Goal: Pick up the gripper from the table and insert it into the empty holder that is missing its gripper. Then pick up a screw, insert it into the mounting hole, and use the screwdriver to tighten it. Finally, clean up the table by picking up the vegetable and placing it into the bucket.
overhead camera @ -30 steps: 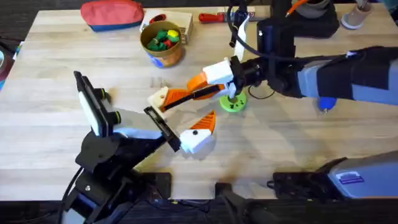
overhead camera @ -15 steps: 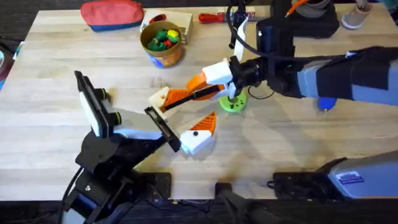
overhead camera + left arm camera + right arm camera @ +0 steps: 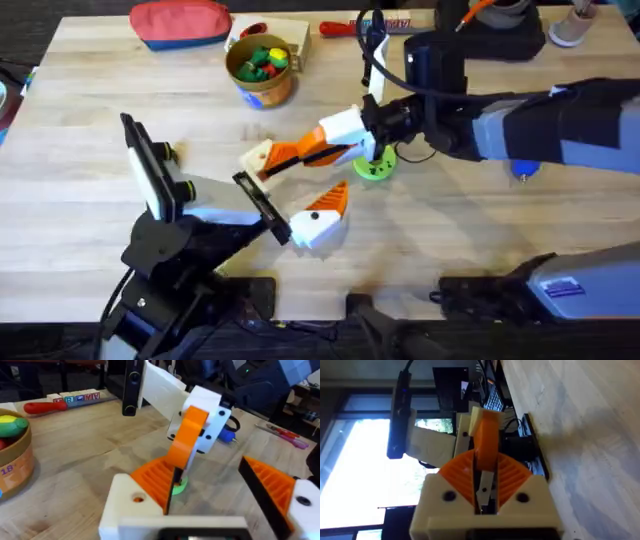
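Well, you can follow the seam between the gripper (image 3: 298,152) and the holder (image 3: 258,157): the right claw (image 3: 340,140) grips the wedge's right end, though how deep it is seated is unclear. The screwdriver (image 3: 524,165) shows just a blue tip under the right forearm, and a green round piece (image 3: 376,167) on the table (image 3: 90,190) is half hidden behind that claw.

Since a second ago your right claw has slid a little down and left in the overhead frame, closer to the holder; the left arm hasn't moved.

Your right arm reaches in from the right edge to the frame's centre, claw clenched on the orange gripper, which lies against the holder just left of centre. The left arm rises from the lower left, its claw (image 3: 318,175) spread wide, its second finger (image 3: 322,212) well below the first. The bucket (image 3: 261,70) stands at upper centre-left.
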`<control>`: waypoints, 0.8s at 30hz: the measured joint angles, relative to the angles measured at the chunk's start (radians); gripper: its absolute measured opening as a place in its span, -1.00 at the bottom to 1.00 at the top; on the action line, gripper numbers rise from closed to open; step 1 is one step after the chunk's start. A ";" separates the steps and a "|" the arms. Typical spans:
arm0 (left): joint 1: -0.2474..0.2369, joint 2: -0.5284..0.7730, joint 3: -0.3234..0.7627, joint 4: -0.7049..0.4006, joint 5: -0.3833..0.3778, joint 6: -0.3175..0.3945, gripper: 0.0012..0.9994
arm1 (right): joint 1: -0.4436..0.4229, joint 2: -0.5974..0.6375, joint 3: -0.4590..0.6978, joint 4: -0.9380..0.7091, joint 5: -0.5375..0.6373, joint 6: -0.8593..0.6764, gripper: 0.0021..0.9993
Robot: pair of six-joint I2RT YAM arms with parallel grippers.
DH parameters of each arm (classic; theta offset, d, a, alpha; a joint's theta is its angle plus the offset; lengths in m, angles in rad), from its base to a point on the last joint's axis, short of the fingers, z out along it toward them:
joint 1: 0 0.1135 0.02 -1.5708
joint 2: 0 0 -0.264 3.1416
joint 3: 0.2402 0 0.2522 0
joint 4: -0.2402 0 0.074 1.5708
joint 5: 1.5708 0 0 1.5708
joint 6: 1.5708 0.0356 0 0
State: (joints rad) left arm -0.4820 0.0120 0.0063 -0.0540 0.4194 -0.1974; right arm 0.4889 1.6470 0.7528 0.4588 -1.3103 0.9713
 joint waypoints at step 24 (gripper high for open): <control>0.011 0.000 0.000 0.001 0.074 0.029 0.87 | 0.015 0.000 0.000 -0.002 0.070 0.017 -1.00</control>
State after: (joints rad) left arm -0.4710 0.0120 0.0063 -0.0535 0.4936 -0.1684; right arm 0.5041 1.6470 0.7528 0.4568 -1.2407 0.9878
